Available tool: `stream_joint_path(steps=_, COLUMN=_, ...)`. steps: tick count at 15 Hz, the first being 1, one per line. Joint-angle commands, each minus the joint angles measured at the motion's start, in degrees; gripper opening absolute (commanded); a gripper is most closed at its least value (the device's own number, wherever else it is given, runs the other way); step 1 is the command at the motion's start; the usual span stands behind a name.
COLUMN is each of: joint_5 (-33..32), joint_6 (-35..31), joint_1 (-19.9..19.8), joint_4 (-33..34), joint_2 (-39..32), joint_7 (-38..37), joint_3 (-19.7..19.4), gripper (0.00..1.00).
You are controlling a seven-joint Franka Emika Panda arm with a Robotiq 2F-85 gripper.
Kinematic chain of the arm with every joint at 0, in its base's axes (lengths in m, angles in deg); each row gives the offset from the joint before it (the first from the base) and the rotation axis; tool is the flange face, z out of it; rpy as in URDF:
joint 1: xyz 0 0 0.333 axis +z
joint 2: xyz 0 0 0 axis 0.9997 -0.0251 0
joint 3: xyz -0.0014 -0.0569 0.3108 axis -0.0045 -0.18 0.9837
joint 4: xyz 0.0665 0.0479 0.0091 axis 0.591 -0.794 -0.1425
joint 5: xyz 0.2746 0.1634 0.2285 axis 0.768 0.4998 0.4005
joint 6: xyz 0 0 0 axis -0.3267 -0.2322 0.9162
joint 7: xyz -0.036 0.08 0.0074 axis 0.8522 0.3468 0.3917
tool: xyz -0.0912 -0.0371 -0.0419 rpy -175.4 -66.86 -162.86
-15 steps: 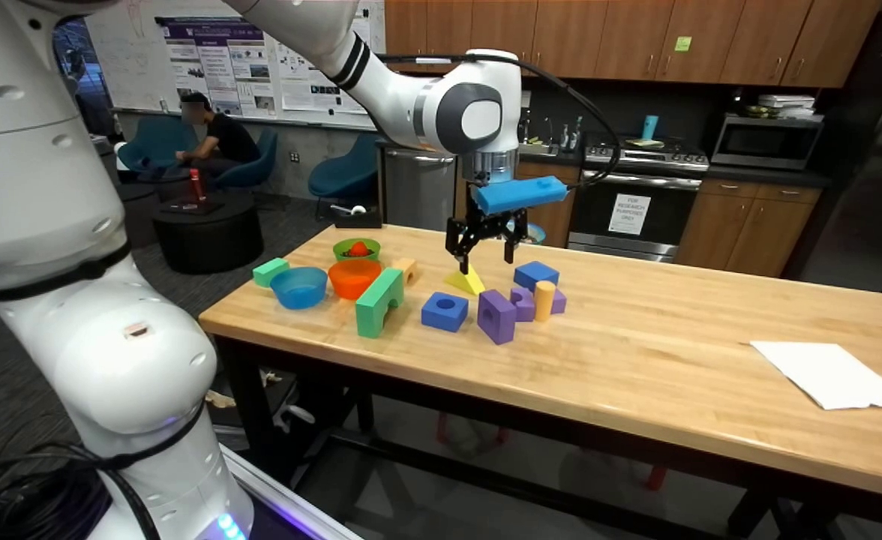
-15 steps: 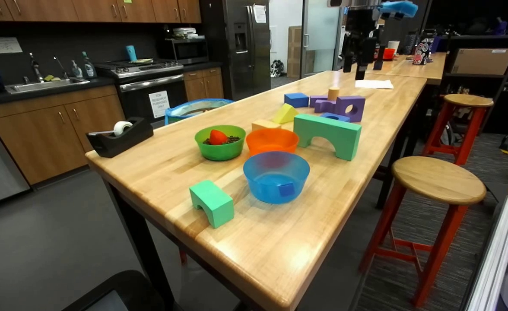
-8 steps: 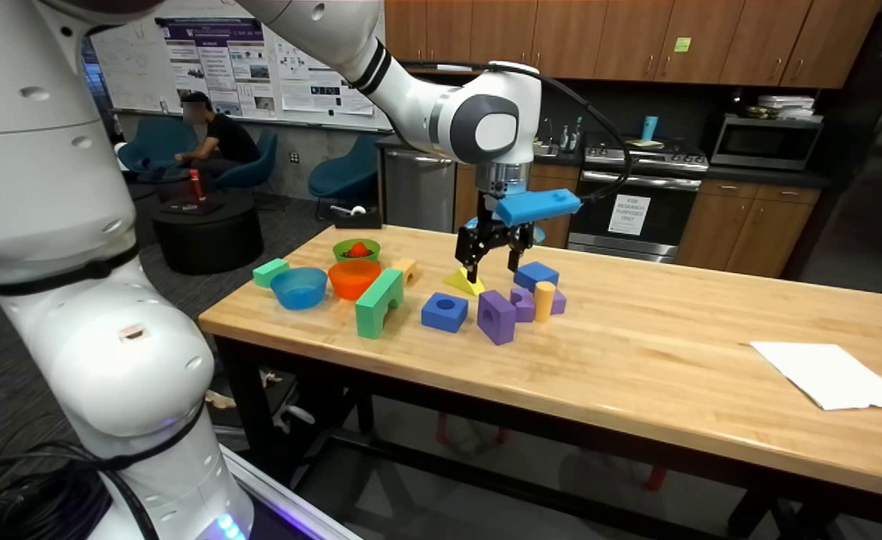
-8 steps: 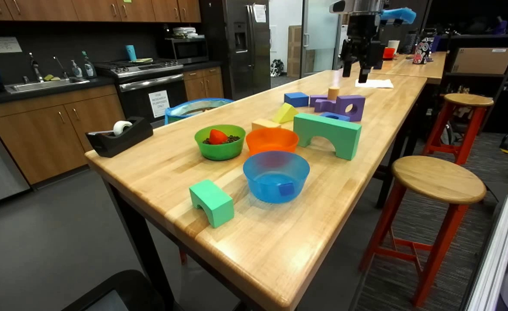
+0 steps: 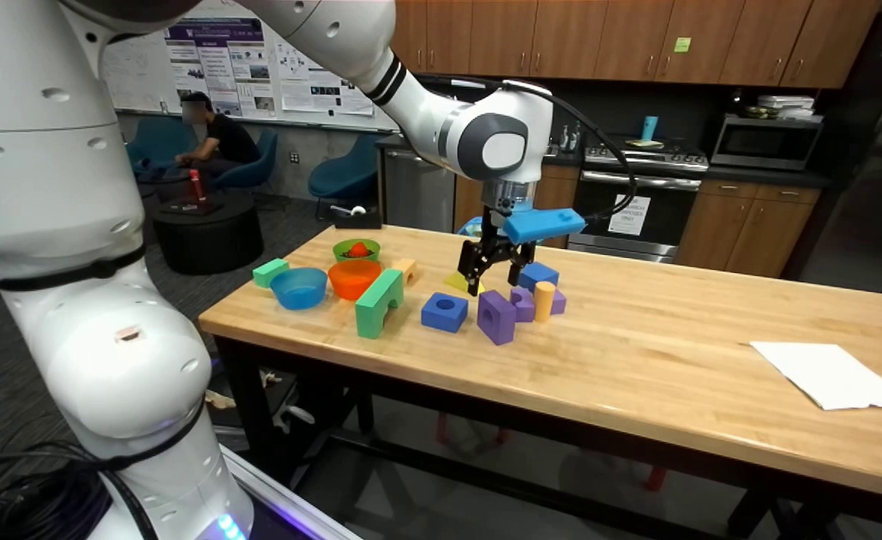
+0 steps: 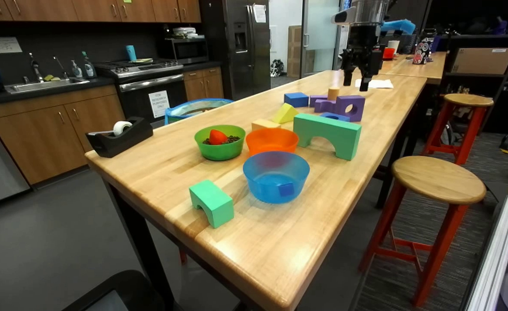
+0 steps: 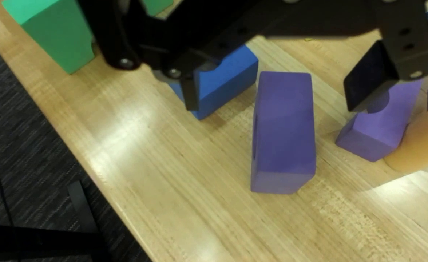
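Note:
My gripper (image 5: 493, 282) hangs open above the group of blocks, nothing between its fingers. In the wrist view an upright purple block with a hole (image 7: 285, 127) lies below and between the spread fingertips, not touched. One finger (image 7: 191, 96) overlaps the holed blue block (image 7: 232, 78) in that picture; the opposite pad (image 7: 368, 78) covers part of a notched purple block (image 7: 377, 131). Beside the latter stands an orange cylinder (image 5: 544, 302). A yellow triangular block (image 6: 285, 113) and a solid blue block (image 6: 296, 99) sit behind; in an exterior view the gripper partly hides both.
A tall green arch block (image 6: 349, 140) stands near an orange bowl (image 6: 271, 140), a blue bowl (image 6: 275, 190) and a green bowl (image 6: 218, 151) holding a red object. A smaller green arch (image 6: 219, 207), a tape dispenser (image 6: 120, 142) and white paper (image 5: 823, 367) also lie on the table.
In both exterior views the gripper has come down closer to the blocks; in one it has also shifted a little rightward. It stays open throughout, and the blocks and bowls have not moved.

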Motion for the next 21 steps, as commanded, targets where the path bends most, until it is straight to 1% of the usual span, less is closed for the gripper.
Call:
stream_joint_path(steps=1, joint_5=2.8, joint_6=-0.4, joint_1=-1.2, joint_4=1.6, joint_2=-2.1, joint_7=1.8, joint_3=0.8, gripper=1.00)
stream_joint_path(steps=10, joint_5=6.2, joint_6=-2.2, joint_1=-2.2, joint_4=3.5, joint_2=-6.0, joint_7=1.3, joint_3=1.6, gripper=1.00)
stream_joint_path(steps=18, joint_5=6.8, joint_6=-3.5, joint_1=-3.6, joint_4=4.9, joint_2=-8.7, joint_7=0.9, joint_3=2.3, gripper=1.00)
stream_joint_path(steps=19, joint_5=6.7, joint_6=-3.5, joint_1=-3.7, joint_4=5.0, joint_2=-8.9, joint_7=0.9, joint_3=2.4, gripper=0.96)
stream_joint_path(steps=20, joint_5=6.7, joint_6=-3.5, joint_1=-3.8, joint_4=5.1, joint_2=-9.0, joint_7=0.9, joint_3=2.5, gripper=0.73)
stream_joint_path(steps=21, joint_5=6.5, joint_6=-3.6, joint_1=-3.9, joint_4=5.2, joint_2=-9.1, joint_7=0.8, joint_3=2.6, gripper=0.71)
